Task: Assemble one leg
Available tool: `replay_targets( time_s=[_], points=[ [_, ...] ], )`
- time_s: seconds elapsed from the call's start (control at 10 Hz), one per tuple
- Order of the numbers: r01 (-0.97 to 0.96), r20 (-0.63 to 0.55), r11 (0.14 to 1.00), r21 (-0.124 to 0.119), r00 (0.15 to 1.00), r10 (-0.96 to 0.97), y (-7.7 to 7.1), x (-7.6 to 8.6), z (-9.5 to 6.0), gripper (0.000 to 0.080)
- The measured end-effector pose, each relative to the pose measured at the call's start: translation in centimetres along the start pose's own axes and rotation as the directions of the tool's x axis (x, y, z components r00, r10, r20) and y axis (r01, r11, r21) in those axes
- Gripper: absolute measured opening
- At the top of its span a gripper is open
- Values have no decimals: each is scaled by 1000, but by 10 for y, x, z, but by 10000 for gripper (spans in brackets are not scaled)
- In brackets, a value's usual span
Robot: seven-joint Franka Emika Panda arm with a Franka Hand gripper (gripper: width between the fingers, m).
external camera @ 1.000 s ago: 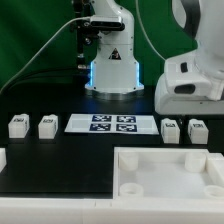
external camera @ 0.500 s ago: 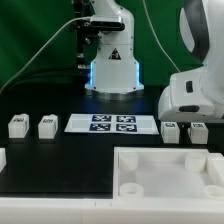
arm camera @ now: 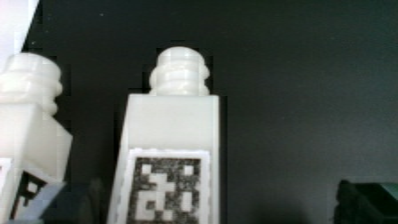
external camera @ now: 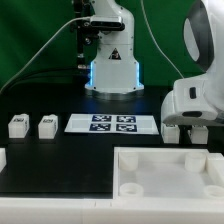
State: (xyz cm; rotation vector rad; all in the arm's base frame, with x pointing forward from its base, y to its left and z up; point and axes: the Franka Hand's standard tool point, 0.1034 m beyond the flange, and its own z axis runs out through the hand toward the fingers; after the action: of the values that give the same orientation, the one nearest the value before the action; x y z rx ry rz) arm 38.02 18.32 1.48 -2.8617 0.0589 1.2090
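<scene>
In the wrist view a white leg with a black-and-white tag and a knobbed end lies on the black table between my open gripper's dark fingertips, closer to one finger. A second leg lies just outside that finger. In the exterior view my gripper hangs low over the two legs at the exterior view's right and hides their tops; their lower parts show below the hand. Two more legs stand at the exterior view's left.
The marker board lies mid-table. A large white tray-like part with raised rim and corner sockets fills the front right. A small white piece is at the left edge. The robot base stands behind.
The arm has come down; the hand now sits over the two right-hand legs and hides their tops.
</scene>
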Motion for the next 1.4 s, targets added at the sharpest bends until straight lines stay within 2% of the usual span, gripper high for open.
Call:
replay_targets(
  time_s=[0.2, 0.3, 0.4, 1.2, 1.3, 1.4],
  points=[
    [0, 0, 1000, 0, 1000, 0, 0, 0, 0, 396],
    [0, 0, 1000, 0, 1000, 0, 0, 0, 0, 396],
    [0, 0, 1000, 0, 1000, 0, 0, 0, 0, 288],
    [19, 1, 1000, -3, 1000, -19, 3, 0, -3, 290],
    [58, -24, 998, -5, 998, -58, 14, 3, -23, 290],
    [88, -61, 996, -10, 994, -89, 24, -1, -51, 291]
  ],
)
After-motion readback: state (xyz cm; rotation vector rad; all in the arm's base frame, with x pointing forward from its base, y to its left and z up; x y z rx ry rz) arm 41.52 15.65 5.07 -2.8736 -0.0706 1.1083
